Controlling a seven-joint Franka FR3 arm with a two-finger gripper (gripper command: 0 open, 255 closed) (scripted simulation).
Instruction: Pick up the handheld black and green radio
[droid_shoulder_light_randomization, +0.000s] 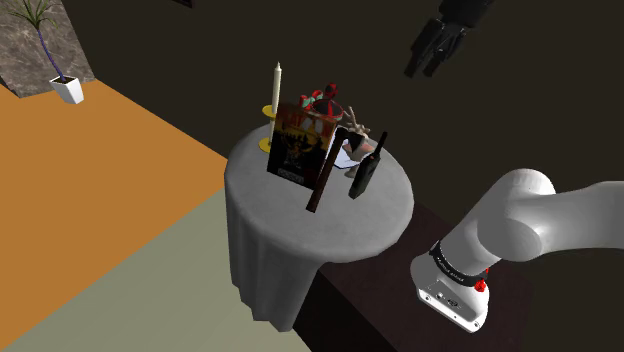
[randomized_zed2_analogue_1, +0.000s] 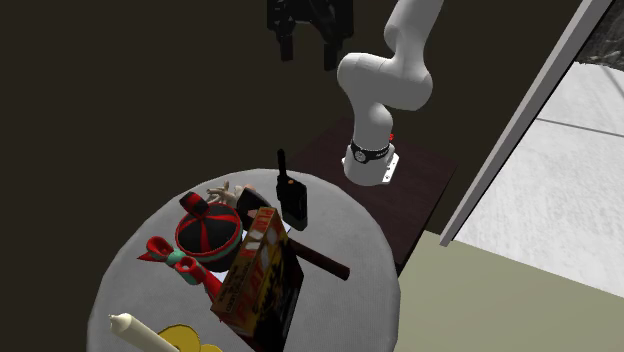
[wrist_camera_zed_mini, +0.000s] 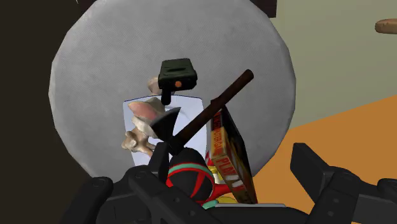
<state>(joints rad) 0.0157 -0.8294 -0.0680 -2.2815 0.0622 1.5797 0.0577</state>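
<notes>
The handheld radio (droid_shoulder_light_randomization: 364, 173) is dark with a thin antenna and stands upright on the round grey table (droid_shoulder_light_randomization: 290, 235), near the edge facing the arm's stand. From the second exterior view the radio (randomized_zed2_analogue_1: 291, 198) stands beside a leaning dark stick. Looking down from the wrist, the radio (wrist_camera_zed_mini: 177, 73) shows its top with an orange dot. My black gripper (droid_shoulder_light_randomization: 432, 55) hangs high above and behind the table, well clear of the radio, its fingers open and empty; the gripper (randomized_zed2_analogue_1: 308, 48) appears at the top of the second exterior view, and in the wrist view its fingers (wrist_camera_zed_mini: 324, 181) stand apart.
On the table stand a printed box (droid_shoulder_light_randomization: 297, 145), a leaning dark stick (droid_shoulder_light_randomization: 327, 170), a white candle (droid_shoulder_light_randomization: 276, 88) on a yellow holder, a red and black round item (randomized_zed2_analogue_1: 208, 233) and a pale shell-like object (wrist_camera_zed_mini: 147, 121). A potted plant (droid_shoulder_light_randomization: 62, 80) stands on the orange floor.
</notes>
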